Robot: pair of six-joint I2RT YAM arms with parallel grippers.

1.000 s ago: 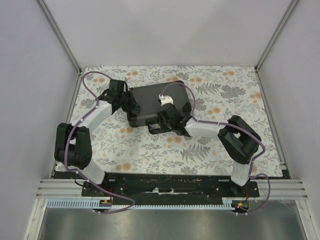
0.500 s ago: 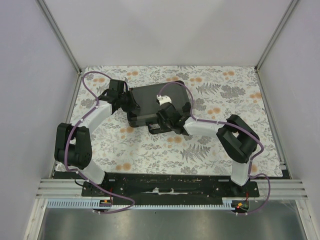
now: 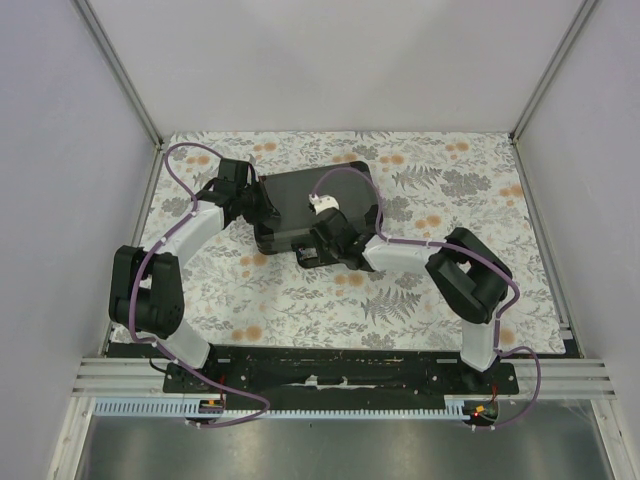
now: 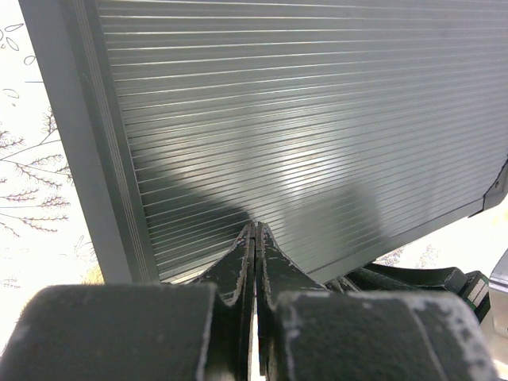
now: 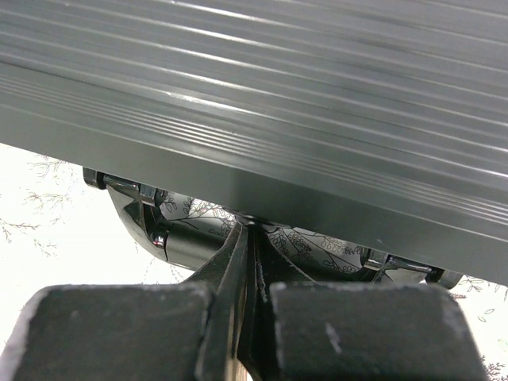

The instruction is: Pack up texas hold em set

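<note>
The black case [image 3: 296,198] lies with its lid down at the back middle of the flowered table [image 3: 450,300]. My left gripper [image 4: 254,228] has its fingers pressed together, the tips on the ribbed lid. My right gripper [image 5: 249,226], fingers also pressed together, reaches into the handle's opening below the lid's near edge.

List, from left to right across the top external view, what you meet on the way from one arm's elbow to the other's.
left elbow → left fingers → case → right elbow
</note>
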